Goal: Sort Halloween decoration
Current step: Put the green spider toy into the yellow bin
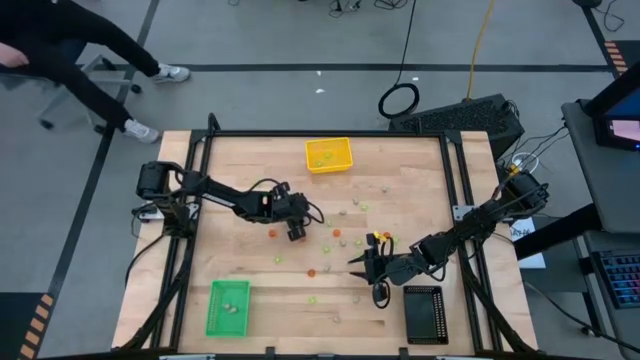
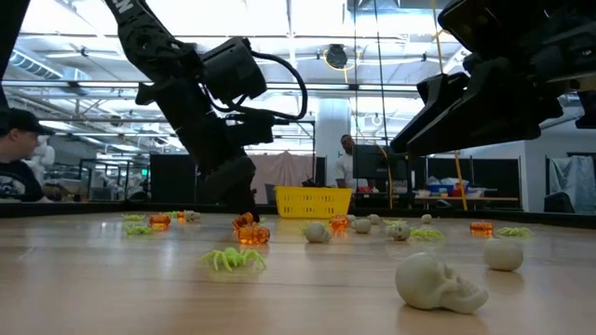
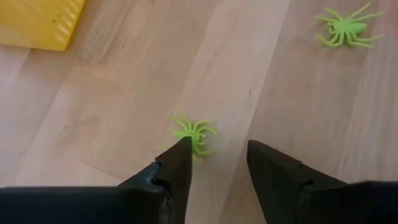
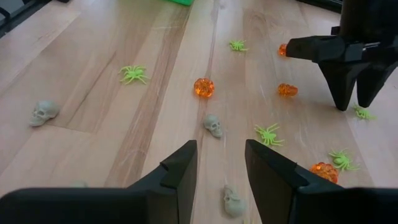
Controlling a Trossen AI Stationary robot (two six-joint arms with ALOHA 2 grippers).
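Bright, even overhead light. Soft shadows on wooden table (image 1: 400, 170). Low view: ceiling lights (image 2: 307, 14) glare white, arms silhouetted dark, near skull (image 2: 438, 282) soft-focused.

The table (image 1: 250, 190) was pale wood in glued strips, smooth with a faint satin sheen, framed by matt black metal rails (image 1: 460, 200). On the table lay tiny plastic pieces: translucent glossy orange pumpkins (image 4: 203, 87), matt light green spiders (image 3: 194, 132) that looked soft and rubbery, and matt beige-grey skulls (image 2: 438, 281) with a chalky finish. The yellow tray (image 1: 329, 155) at the table's far edge, the green tray (image 1: 228, 307) and the black tray (image 1: 424, 314) at its near edge looked like moulded plastic, and the left gripper (image 3: 217, 168) fingers beside a spider were matt dark plastic.
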